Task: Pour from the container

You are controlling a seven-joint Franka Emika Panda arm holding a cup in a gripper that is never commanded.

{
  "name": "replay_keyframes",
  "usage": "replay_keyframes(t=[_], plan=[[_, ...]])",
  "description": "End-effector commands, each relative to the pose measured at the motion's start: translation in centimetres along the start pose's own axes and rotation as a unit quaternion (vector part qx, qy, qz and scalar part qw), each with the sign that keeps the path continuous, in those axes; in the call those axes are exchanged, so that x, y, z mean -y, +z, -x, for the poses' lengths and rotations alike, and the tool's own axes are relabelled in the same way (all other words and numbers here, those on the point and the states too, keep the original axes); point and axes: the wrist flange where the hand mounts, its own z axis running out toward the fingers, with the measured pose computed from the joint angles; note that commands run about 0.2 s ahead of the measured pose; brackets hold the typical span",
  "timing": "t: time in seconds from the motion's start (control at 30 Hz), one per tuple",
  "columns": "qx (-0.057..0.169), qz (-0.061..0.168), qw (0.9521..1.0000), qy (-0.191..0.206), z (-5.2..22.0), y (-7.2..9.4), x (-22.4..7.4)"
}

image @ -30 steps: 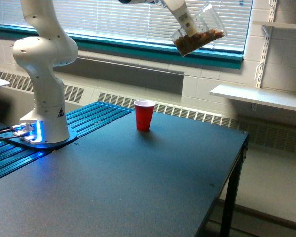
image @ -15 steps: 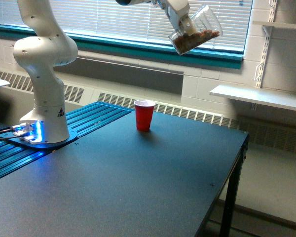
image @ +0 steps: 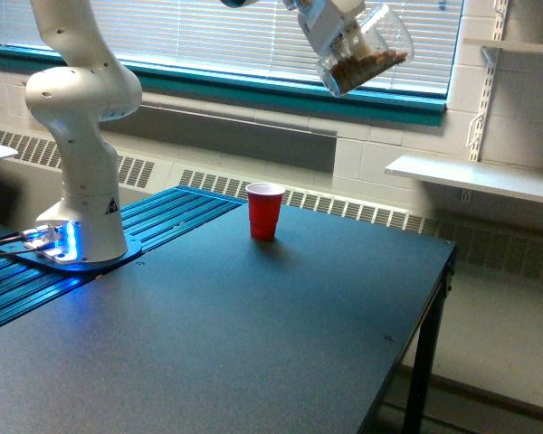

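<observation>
The white gripper (image: pixel 337 29) is way up at the top of the exterior view, around 1 o'clock from the middle of the picture, and it's clamped on the clear, transparent plastic jar-like container (image: pixel 366 50) with brown nut-like pieces lying along its lower side. The container is tilted, with one end poking toward the exterior view's right (can't really make out the fingers themselves, they blend into the plastic). It hangs in front of the white window blinds (image: pixel 208 36), high above everything, nothing touching it but the gripper.

Down on the dark rectangular table (image: pixel 253 344) sits an opaque red plastic cup (image: pixel 264 212), upright, at about 7 o'clock from the container and well below it. The cup is close to the table's far edge, with the ribbed blue strip (image: pixel 176 212) just at its 9 o'clock. The white arm base (image: pixel 81 181) stands well apart at the cup's 9 o'clock.

Loads of bare tabletop at the cup's 3 to 6 o'clock, running out to the table's right edge and its black leg (image: pixel 423 362).
</observation>
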Motion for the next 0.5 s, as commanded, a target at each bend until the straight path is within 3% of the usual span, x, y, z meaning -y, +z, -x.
replay_keyframes(t=[0.03, 0.5], plan=[[0.001, -0.006, 0.9979, -0.064, 1.0, -0.7, 1.6], [0.017, -0.014, 0.9978, -0.063, 6.9, -2.7, 3.5]])
